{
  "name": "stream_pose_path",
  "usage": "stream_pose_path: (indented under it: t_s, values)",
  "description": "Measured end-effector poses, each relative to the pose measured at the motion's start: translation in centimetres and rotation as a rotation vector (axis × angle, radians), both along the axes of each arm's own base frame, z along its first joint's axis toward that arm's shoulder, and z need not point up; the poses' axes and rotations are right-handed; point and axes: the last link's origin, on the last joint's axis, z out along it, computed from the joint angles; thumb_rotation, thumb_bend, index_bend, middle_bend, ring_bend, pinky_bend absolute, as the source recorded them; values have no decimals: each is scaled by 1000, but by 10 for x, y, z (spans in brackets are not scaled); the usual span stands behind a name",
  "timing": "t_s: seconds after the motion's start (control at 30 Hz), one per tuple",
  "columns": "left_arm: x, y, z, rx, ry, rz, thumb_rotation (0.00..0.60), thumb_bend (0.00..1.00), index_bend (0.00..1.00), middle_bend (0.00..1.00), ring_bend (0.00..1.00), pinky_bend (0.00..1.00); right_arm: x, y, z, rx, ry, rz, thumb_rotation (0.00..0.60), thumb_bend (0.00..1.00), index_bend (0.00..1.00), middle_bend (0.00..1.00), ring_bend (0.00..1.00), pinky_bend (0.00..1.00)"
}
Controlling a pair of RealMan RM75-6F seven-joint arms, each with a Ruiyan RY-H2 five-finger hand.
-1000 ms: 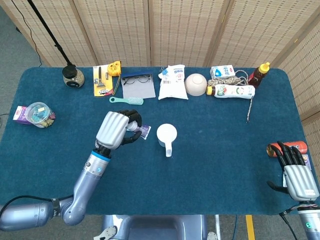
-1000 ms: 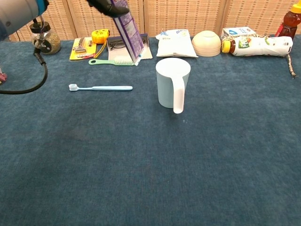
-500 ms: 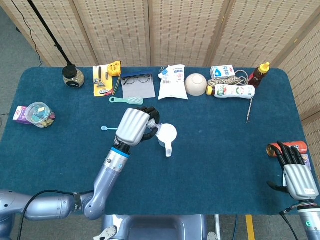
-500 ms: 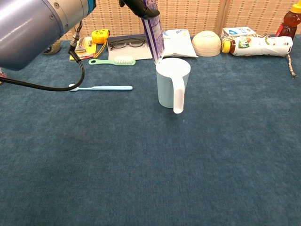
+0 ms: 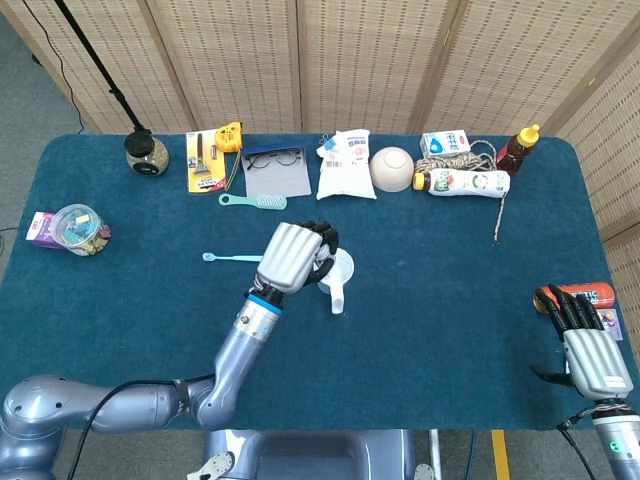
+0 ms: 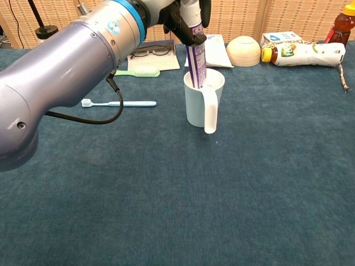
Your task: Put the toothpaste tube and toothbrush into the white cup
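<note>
The white cup stands mid-table with its handle toward me; in the head view the white cup is partly covered by my left hand. That left hand grips the purple toothpaste tube upright, its lower end dipping inside the cup. The pale blue toothbrush lies flat on the cloth left of the cup, also visible as the toothbrush in the head view. My right hand rests at the table's right front edge, fingers apart, holding nothing.
Along the back edge lie a green hairbrush, glasses on a dark case, a white pouch, a bowl, a bottle lying down and a sauce bottle. A jar sits far left. An orange can lies by my right hand.
My left hand carried the toothpaste tube rightward from above the toothbrush to over the cup, and the tube's lower end now sits inside the cup. The right hand stayed put.
</note>
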Motion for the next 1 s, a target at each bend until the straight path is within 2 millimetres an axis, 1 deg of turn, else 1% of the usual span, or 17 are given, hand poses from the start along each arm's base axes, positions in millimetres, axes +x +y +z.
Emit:
stream_pose_path:
  t_s: [0.13, 0.23, 0.37, 0.43, 0.53, 0.6, 0.7, 0.73, 0.83, 0.9, 0.93, 1.0]
  values:
    - [-1, 2, -6, 10, 18, 6, 600, 421, 551, 528, 486, 651, 0, 0, 0, 4, -4, 0, 600, 0, 0, 0, 0, 0]
    - [-3, 4, -11, 18, 36, 16, 600, 420, 513, 487, 430, 649, 0, 1, 0, 9, -5, 1, 600, 0, 0, 0, 0, 0]
    - [-5, 7, -21, 12, 42, 29, 600, 416, 468, 418, 362, 599, 2, 2, -2, 21, -9, 6, 600, 0, 0, 0, 0, 0]
    - [-6, 8, -26, 12, 47, 32, 600, 412, 445, 377, 348, 591, 2, 3, -1, 19, -10, 10, 600, 0, 0, 0, 0, 0]
    - [-7, 7, -34, -2, 46, 37, 600, 407, 340, 239, 275, 545, 3, 4, -1, 25, -15, 11, 600, 0, 0, 0, 0, 0]
    - [-7, 6, -38, -16, 40, 39, 600, 397, 215, 125, 191, 491, 3, 4, -1, 35, -18, 11, 600, 0, 0, 0, 0, 0]
    - [-6, 5, -35, -24, 7, 30, 600, 375, 75, 17, 111, 437, 3, 4, -1, 35, -18, 11, 600, 0, 0, 0, 0, 0]
    - [-5, 4, -32, -26, -7, 25, 600, 371, 54, 7, 99, 423, 3, 4, -1, 36, -17, 11, 600, 0, 0, 0, 0, 0]
    - [-5, 4, -21, -20, -46, 8, 600, 362, 12, 0, 61, 321, 3, 4, -2, 40, -16, 10, 600, 0, 0, 0, 0, 0]
    - [-7, 5, -12, -11, -61, 4, 600, 347, 0, 0, 20, 208, 3, 4, -2, 41, -16, 11, 600, 0, 0, 0, 0, 0]
    - [-8, 6, -9, -8, -65, 2, 600, 338, 0, 0, 11, 177, 3, 4, -2, 41, -15, 11, 600, 0, 0, 0, 0, 0]
    - [-12, 8, -1, -4, -70, 1, 600, 289, 0, 0, 0, 95, 3, 5, -3, 42, -15, 13, 600, 0, 0, 0, 0, 0]
